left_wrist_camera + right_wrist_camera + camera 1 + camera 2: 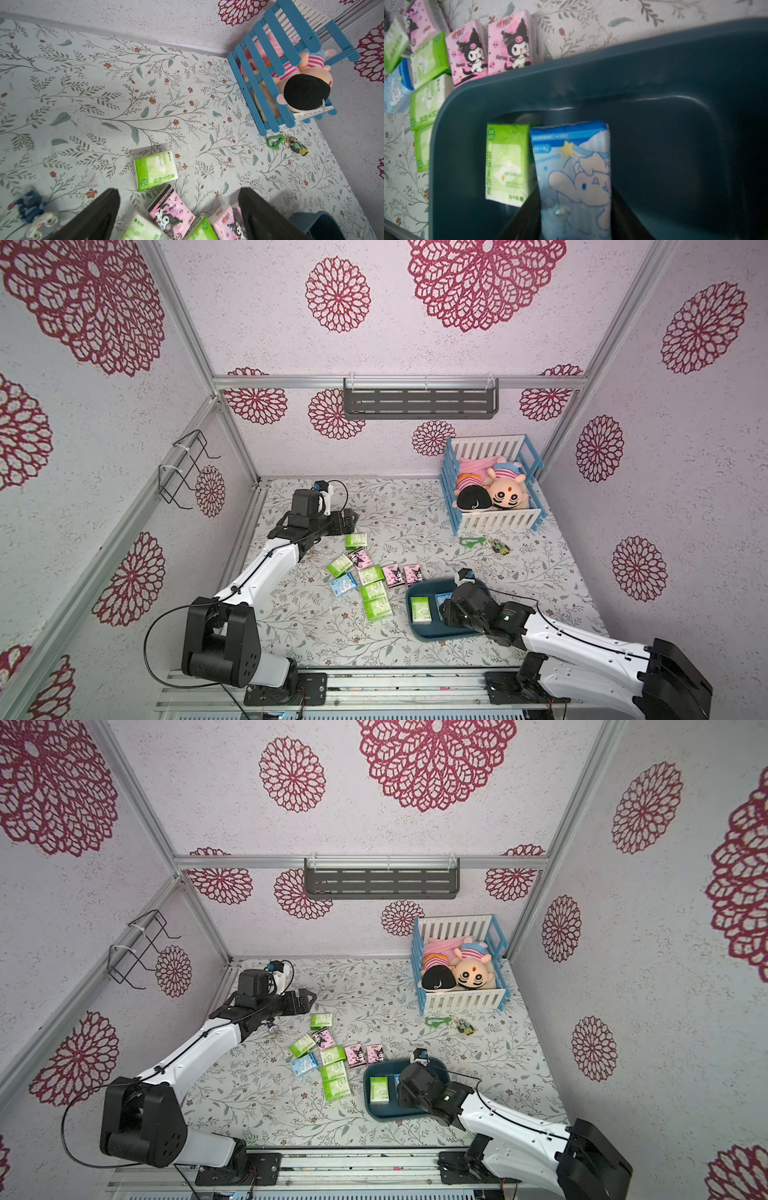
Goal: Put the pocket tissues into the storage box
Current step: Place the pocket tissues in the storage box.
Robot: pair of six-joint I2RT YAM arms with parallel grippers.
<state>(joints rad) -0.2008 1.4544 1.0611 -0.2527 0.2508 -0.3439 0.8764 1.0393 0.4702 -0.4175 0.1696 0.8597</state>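
The storage box (419, 634) (371, 1110) (633, 68) is a dark teal tray near the front right of the table. A green-and-white pack (423, 609) (506, 164) lies flat inside it. My right gripper (574, 197) reaches into the box, opening around a light blue pack (575, 166) right beside the green one. Several loose pocket tissues (370, 574) (332, 1052) lie on the table left of the box: green, pink (508, 43) and one blue (344, 585). My left gripper (178, 193) (351, 520) hovers open at the far left, over the farthest packs (155, 169), holding nothing.
A blue-and-white crib (494, 519) with plush dolls stands at the back right. A green keychain (471, 541) and a small figure (501, 546) lie in front of it. A small toy (35, 216) lies under the left arm. A grey shelf (419, 404) hangs on the back wall.
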